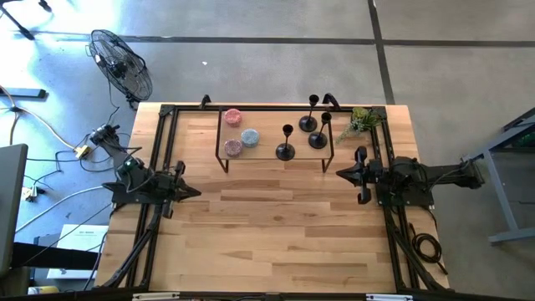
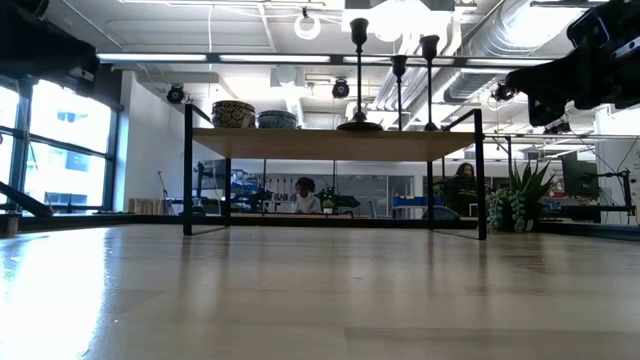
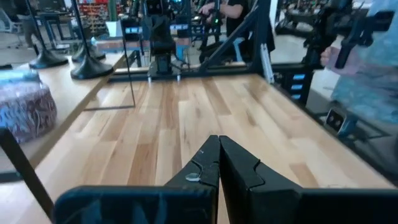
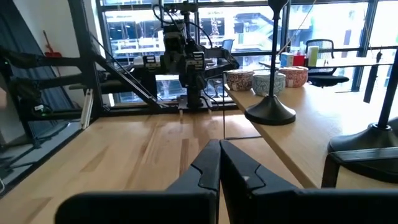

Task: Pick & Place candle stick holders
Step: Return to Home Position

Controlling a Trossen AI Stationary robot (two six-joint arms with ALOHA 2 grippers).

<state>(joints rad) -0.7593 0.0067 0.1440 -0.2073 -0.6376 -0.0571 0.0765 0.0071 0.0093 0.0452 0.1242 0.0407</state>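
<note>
A low wooden shelf point(image 1: 266, 125) on a black frame stands at the far edge of a pale plank tabletop point(image 1: 276, 238). All three black candle stick holders point(image 1: 318, 140) stand upright on the shelf's right half, set apart from each other, likely so their thin stems do not knock. Three patterned scented candles point(image 1: 249, 137) cluster on the shelf's left half. The left gripper point(image 3: 219, 140) is moving above the tabletop, well apart from the shelf's left front corner, its fingers pressed together and holding nothing. The right gripper point(image 4: 219, 144) sits near the shelf's right end, fingers likewise pressed together and empty. Both grippers are empty, so the placing seems finished. A small green plant point(image 1: 361, 122) sits just beside the shelf's right end. Beyond the shelf is a bright workshop with large windows, a floor fan point(image 1: 121, 65), and people seated far off.
</note>
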